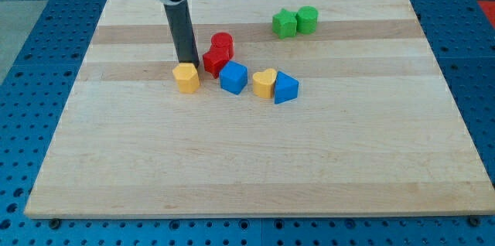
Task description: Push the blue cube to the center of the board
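While my tip [186, 63] rests just behind the yellow block [186, 77], the blue cube [233, 77] sits to its right on the tabletop [247, 161]; no fingers exist on this rod, so nothing is held.

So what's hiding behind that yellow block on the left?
Behind the yellow hexagonal block stands my rod; my tip meets the board just above it. The board directly behind the block is covered.

One camera is looking down at an angle from the near edge of the wooden tabletop [247, 169], facing its far edge, taking in the whole board from moderate range.
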Controlling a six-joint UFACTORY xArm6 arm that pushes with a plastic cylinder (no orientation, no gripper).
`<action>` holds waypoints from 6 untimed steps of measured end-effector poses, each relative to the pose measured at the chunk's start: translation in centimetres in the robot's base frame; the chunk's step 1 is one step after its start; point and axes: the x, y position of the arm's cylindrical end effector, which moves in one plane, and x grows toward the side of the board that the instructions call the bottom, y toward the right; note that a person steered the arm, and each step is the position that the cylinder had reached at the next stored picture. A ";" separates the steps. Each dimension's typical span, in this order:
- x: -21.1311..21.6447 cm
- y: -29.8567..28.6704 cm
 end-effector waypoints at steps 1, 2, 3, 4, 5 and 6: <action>3.9 0.0; 7.6 0.0; 6.9 0.0; 5.1 0.2; 3.7 0.8; 3.6 2.7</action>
